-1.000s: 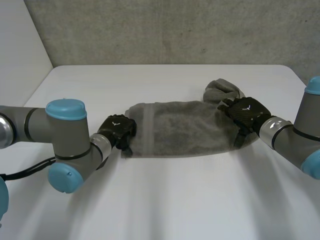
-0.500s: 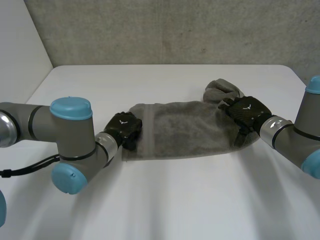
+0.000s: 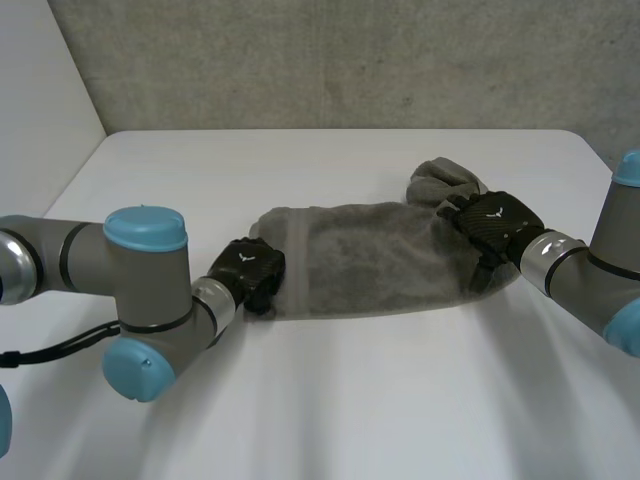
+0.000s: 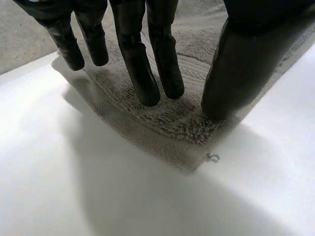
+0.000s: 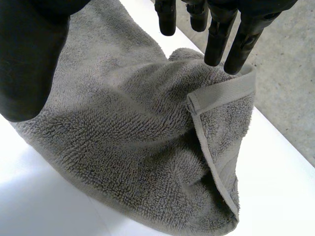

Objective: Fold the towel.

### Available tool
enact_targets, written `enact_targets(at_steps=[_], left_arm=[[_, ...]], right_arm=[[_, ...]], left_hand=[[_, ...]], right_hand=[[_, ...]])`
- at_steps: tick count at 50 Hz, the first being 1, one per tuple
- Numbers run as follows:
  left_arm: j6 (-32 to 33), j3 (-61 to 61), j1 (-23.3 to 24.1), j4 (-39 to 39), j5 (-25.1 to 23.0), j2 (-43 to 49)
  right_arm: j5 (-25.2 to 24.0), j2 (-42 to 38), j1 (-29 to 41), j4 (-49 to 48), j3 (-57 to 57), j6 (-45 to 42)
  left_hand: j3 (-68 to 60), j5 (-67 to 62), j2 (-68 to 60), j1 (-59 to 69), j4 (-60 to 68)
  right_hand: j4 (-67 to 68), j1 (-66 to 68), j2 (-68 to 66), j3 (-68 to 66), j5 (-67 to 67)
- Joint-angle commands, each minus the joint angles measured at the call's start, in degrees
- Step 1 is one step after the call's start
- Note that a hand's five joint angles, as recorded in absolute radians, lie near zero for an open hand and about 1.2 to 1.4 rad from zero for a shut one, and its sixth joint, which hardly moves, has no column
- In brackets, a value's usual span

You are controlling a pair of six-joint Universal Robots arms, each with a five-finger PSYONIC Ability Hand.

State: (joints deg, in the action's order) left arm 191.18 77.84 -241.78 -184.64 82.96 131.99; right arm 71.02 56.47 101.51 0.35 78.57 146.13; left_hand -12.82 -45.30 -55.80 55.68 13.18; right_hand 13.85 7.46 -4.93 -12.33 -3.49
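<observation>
As left hand (image 3: pixel 250 270) shifts toward towel (image 3: pixel 370 260) corner, right hand (image 3: pixel 495 222) unmoved

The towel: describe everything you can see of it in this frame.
The towel is grey terry cloth with a woven band and hem near its ends. It lies stretched across the white table, mostly flat, its right end bunched with the hem turned over. The left robot hand has partly curled fingers on its near left corner; the right robot hand, open, is over the bunched end.
</observation>
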Motion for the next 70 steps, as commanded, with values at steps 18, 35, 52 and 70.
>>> enact_targets(at_steps=[18, 35, 52, 70], left_arm=[[-0.02, -0.85, 0.17, 0.07, 0.1, 0.12], [-0.46, -0.23, -1.41, -0.46, 0.62, -5.42], [0.16, 1.26, -0.45, -3.27, 0.71, -2.88], [2.53, 1.62, -0.8, -4.68, 1.06, -4.71]], right_arm=[[0.0, 0.05, -0.09, -0.09, 0.0, -0.41], [-0.71, 2.51, -1.05, 0.17, -0.44, -0.06], [-2.99, -3.64, -3.42, -1.94, -0.61, -12.8], [-6.94, -5.69, 0.96, -10.02, -7.02, -2.1]], left_hand=[[2.82, -24.7, -24.2, 24.32, -3.18], [2.82, -24.7, -24.2, 24.32, -3.18], [2.82, 25.06, 25.56, -25.45, -3.18], [2.82, 26.24, 26.74, -26.63, -3.18]], right_hand=[[-3.85, -3.1, 0.56, 2.33, 3.49], [-3.85, -3.1, 0.56, 2.33, 3.49], [-3.85, -1.42, -1.12, 2.33, 3.49], [-3.85, 72.54, -75.07, 2.33, -66.51]])
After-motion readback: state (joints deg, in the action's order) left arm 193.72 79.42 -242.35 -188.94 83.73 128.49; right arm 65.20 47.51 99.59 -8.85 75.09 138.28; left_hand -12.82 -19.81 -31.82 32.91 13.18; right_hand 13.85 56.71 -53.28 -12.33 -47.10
